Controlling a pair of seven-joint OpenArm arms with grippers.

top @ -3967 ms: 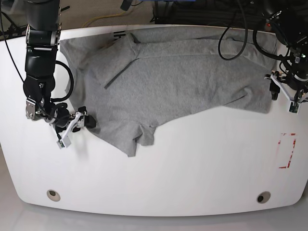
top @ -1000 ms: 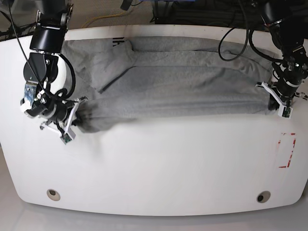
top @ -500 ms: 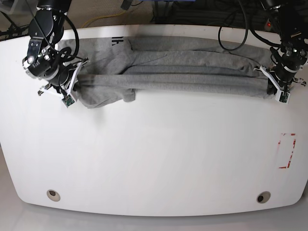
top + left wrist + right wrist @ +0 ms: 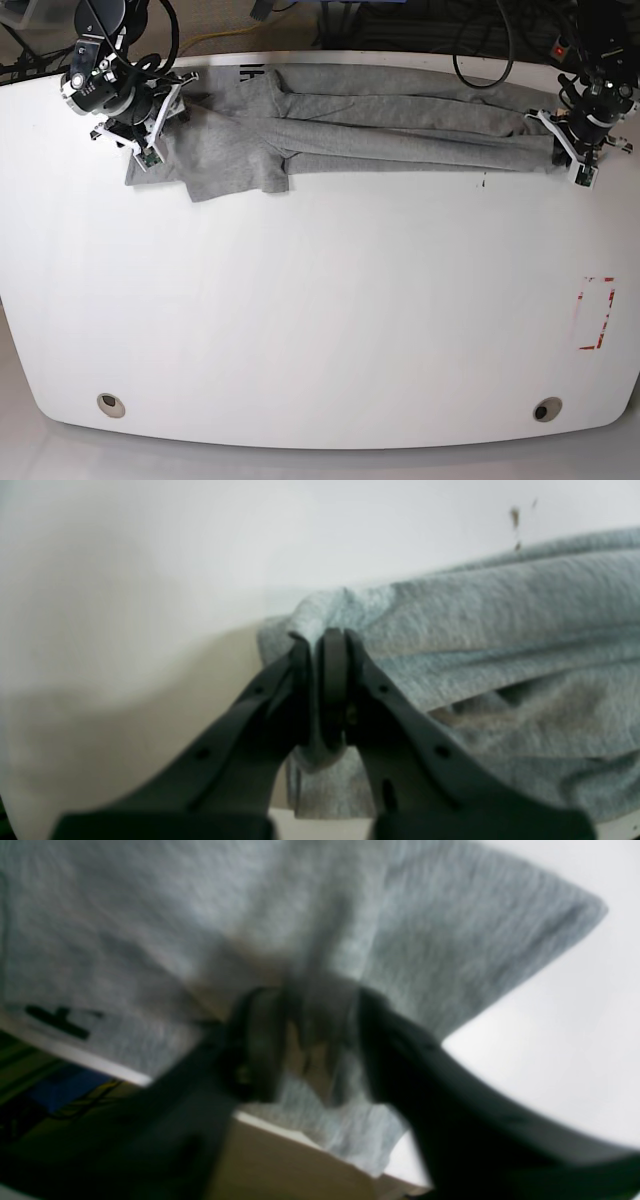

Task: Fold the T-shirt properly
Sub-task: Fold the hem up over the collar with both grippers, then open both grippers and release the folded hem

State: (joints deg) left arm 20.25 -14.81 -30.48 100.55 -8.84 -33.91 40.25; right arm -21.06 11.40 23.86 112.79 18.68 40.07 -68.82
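The heather-grey T-shirt [image 4: 380,135] lies as a narrow folded band along the table's far edge, with a sleeve flap [image 4: 230,170] at its left and black lettering [image 4: 250,72] at the far rim. My left gripper [image 4: 574,158] is at the band's right end. The left wrist view shows it [image 4: 320,640] shut on a fold of the T-shirt [image 4: 500,645]. My right gripper [image 4: 148,130] is at the band's left end. The blurred right wrist view shows it [image 4: 310,1005] partly open around bunched T-shirt cloth [image 4: 425,940].
The white table [image 4: 320,330] has a red dashed rectangle [image 4: 597,313] near its right edge and two round holes [image 4: 111,405] [image 4: 547,409] near the front. A small dark speck [image 4: 484,182] lies just in front of the shirt. Cables [image 4: 480,60] hang beyond the far edge.
Both grippers moved toward the table's far edge, carrying the shirt's near edge with them. The shirt went from spread out to a narrow band by the far rim.
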